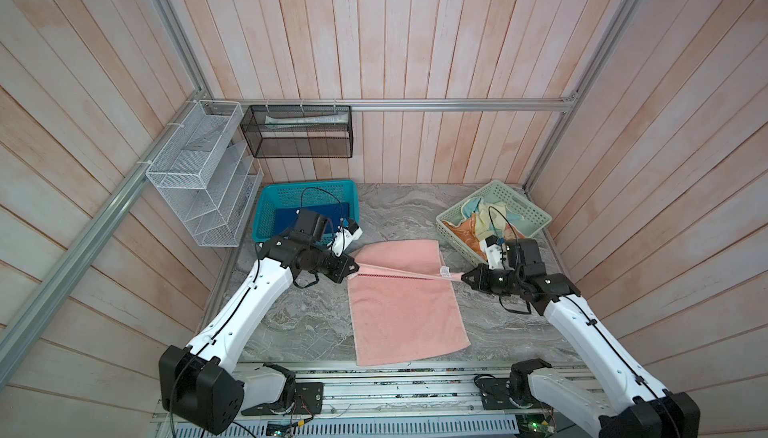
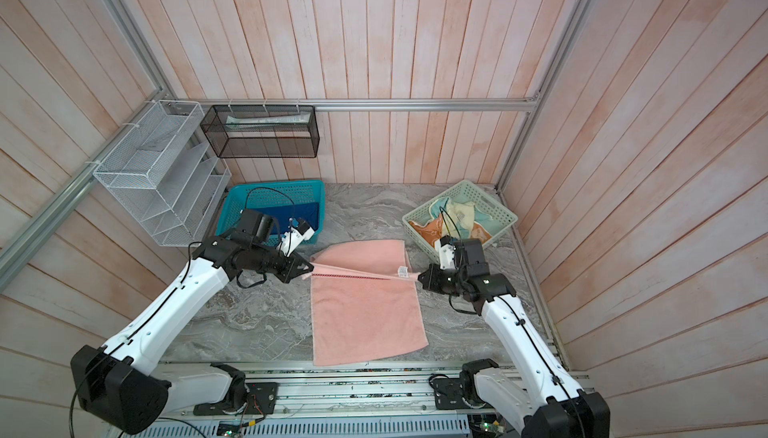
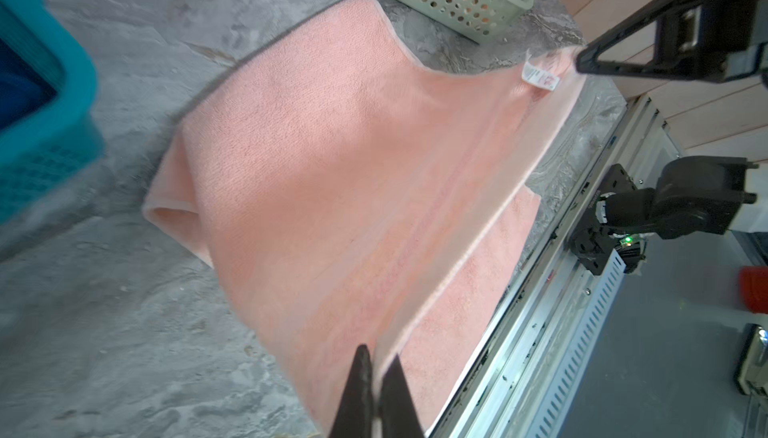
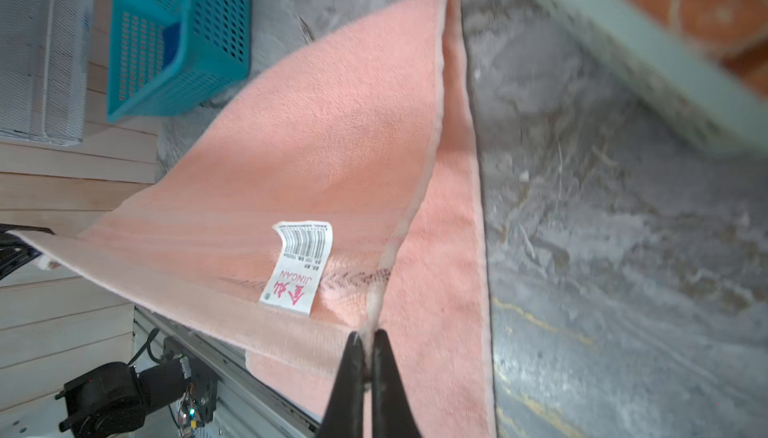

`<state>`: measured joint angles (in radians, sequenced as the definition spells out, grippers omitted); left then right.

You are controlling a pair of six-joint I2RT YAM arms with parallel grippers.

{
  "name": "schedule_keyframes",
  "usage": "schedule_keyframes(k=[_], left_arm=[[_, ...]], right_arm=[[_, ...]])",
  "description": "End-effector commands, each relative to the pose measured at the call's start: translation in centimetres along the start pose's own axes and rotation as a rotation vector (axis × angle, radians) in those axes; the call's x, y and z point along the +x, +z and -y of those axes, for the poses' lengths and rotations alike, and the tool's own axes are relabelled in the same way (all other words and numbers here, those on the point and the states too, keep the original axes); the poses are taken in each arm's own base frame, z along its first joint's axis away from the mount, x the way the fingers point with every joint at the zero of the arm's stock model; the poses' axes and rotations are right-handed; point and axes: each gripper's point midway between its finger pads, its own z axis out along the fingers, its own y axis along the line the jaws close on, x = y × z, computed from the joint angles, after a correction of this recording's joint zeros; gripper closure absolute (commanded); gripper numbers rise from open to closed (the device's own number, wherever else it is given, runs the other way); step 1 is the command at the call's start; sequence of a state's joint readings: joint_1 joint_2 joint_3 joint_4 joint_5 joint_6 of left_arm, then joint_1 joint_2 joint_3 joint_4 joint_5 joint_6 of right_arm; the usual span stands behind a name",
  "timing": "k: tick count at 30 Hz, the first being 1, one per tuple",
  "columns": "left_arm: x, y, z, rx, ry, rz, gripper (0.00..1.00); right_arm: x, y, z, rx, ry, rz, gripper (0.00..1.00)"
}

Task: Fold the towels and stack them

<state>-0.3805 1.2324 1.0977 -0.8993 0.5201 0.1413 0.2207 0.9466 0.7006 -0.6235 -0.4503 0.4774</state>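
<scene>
A salmon pink towel (image 1: 407, 315) (image 2: 365, 319) lies on the marble table, its near part flat. Its far edge is lifted and pulled taut between both grippers. My left gripper (image 1: 355, 267) (image 3: 379, 352) is shut on the towel's left corner. My right gripper (image 1: 463, 278) (image 4: 366, 334) is shut on the right corner, beside the white tag (image 1: 445, 270) (image 4: 299, 267). A blue towel (image 1: 286, 217) lies in the teal basket (image 1: 307, 185). A pale yellow and teal towel (image 1: 492, 213) and an orange towel (image 1: 467, 228) sit crumpled in the pale green tray (image 1: 457, 236).
A white wire rack (image 1: 199, 174) and a black mesh basket (image 1: 299, 132) hang on the back-left walls. An aluminium rail (image 1: 395, 382) carrying both arm bases runs along the table's front edge. Wooden walls close in the left, back and right sides.
</scene>
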Motion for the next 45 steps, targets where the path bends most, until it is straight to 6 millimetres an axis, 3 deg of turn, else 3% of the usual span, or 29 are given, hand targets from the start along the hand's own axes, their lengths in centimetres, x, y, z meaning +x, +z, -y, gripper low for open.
schedule_keyframes(k=[1,3,6,10,14,17,20,23,29,36,45], left_arm=[[1.3,-0.4,-1.4,-0.114,-0.084,0.040,1.00],[1.0,0.2,-0.2,-0.114,-0.052,0.047,0.96],[0.8,0.6,0.0,-0.115,-0.089,0.032,0.69],[0.7,0.5,-0.7,-0.153,-0.228,0.060,0.56],[1.1,1.9,-2.2,-0.163,-0.468,0.151,0.54],[1.8,5.4,-1.9,-0.040,-0.610,0.184,0.55],[2.8,8.8,-1.7,0.017,-0.658,0.169,0.56],[4.5,11.5,-3.0,-0.010,-0.701,0.131,0.56],[5.1,14.7,-5.8,-0.070,-0.712,0.116,0.58],[4.1,16.7,-10.4,-0.119,-0.699,0.104,0.58],[-0.1,16.8,-15.5,-0.140,-0.639,0.148,0.56]], right_arm=[[2.5,-0.3,5.6,0.212,0.135,0.006,1.00],[2.5,-0.1,5.5,0.204,0.136,0.004,1.00],[2.2,0.1,5.8,0.225,0.125,-0.008,1.00],[3.1,0.6,5.9,0.225,0.124,-0.053,1.00],[3.1,0.7,5.8,0.231,0.115,-0.042,1.00],[3.1,1.1,5.7,0.220,0.109,-0.052,1.00],[3.4,1.9,5.5,0.205,0.103,-0.069,1.00],[3.8,2.8,5.5,0.188,0.109,-0.076,1.00],[3.3,4.1,5.7,0.190,0.098,-0.080,1.00],[1.1,6.0,5.7,0.168,0.071,-0.020,1.00],[-2.2,9.4,5.0,0.170,0.005,-0.016,1.00]])
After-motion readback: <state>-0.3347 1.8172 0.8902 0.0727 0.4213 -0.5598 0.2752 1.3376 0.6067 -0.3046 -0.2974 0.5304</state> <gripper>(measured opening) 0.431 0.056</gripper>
